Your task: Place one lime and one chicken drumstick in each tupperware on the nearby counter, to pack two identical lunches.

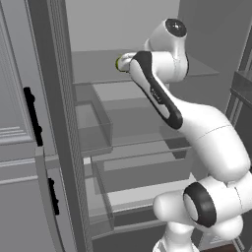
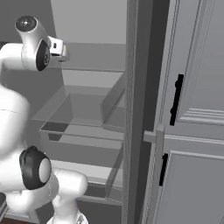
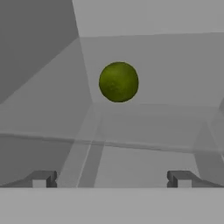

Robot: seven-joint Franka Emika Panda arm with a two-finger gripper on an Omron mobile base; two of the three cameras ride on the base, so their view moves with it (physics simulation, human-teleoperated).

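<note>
A: Where's the lime (image 3: 118,82)?
B: On an upper fridge shelf (image 1: 98,74), nearer the front, straight ahead of the claw (image 3: 111,179).
A: And the claw?
B: Spread wide, holding nothing, lined up either side, I'd judge for a straight reach.

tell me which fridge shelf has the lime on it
The top shelf, the one level with the open gripper. The lime sits toward its front edge; the shelves and clear drawers below it show no lime.

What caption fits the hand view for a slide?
Open gripper faces a lime resting on a grey shelf.
</note>
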